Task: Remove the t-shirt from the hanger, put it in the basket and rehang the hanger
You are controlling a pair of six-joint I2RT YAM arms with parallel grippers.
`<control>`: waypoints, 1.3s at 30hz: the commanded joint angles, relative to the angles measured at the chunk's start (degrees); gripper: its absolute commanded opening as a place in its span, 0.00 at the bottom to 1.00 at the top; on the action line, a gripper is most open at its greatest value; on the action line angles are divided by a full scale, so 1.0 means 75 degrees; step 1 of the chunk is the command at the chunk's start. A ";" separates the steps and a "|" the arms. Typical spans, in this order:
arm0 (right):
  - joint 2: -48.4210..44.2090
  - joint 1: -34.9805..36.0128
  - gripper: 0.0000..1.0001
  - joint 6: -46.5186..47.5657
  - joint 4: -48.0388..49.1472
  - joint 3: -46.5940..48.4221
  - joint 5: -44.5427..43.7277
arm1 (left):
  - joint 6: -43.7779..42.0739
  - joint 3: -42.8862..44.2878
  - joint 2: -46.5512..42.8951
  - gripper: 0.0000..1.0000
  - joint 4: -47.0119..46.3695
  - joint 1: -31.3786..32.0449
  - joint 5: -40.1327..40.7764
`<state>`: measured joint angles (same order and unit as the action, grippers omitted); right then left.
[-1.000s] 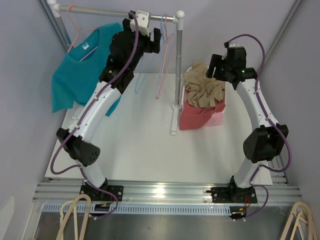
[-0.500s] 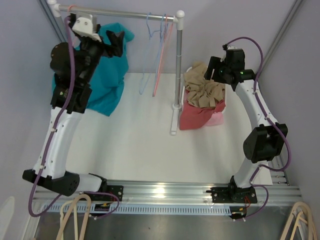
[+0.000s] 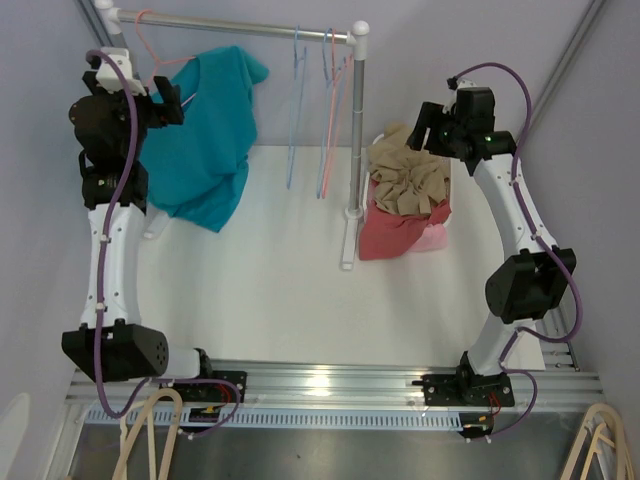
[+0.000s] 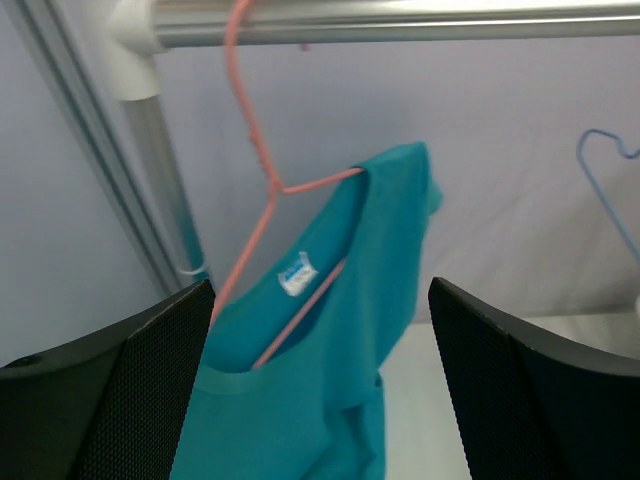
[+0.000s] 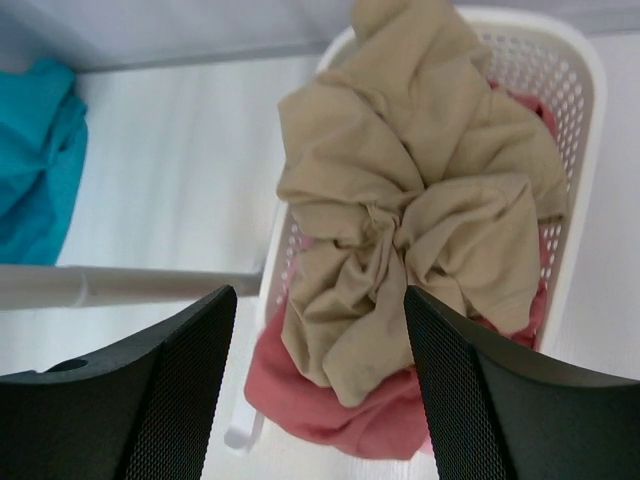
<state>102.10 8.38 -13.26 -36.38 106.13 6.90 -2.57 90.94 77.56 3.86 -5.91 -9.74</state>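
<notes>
1. Rail [image 3: 250,27]: spans the table's far side.
2. Teal t-shirt [image 3: 205,140]: hangs askew at the rail's left end, just right of the left gripper [image 3: 172,98].
3. Pink hanger [image 4: 255,160]: hooked on the rail, one arm inside the collar.
4. Left gripper: fingers spread wide, empty, facing the collar.
5. Right gripper [image 5: 320,295]: fingers apart, empty, well away over the basket [image 5: 585,150].
</notes>
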 commanded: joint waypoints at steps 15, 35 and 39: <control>0.1105 -0.0051 0.73 0.0021 -0.0434 0.2338 0.0218 | 0.1104 0.2580 0.2302 0.93 -0.0586 -0.1333 -0.1666; 0.1398 -0.0063 0.75 -0.0002 -0.0528 0.2842 0.0018 | 0.1889 0.4785 0.4248 0.48 0.0540 -0.1450 -0.2873; 0.1375 -0.0063 0.75 0.0010 -0.0552 0.2842 0.0006 | 0.2006 0.4774 0.4272 0.29 0.0505 -0.1450 -0.2979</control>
<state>112.18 8.14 -13.30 -40.14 125.08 6.96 11.07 124.22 109.40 8.27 -16.25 -29.85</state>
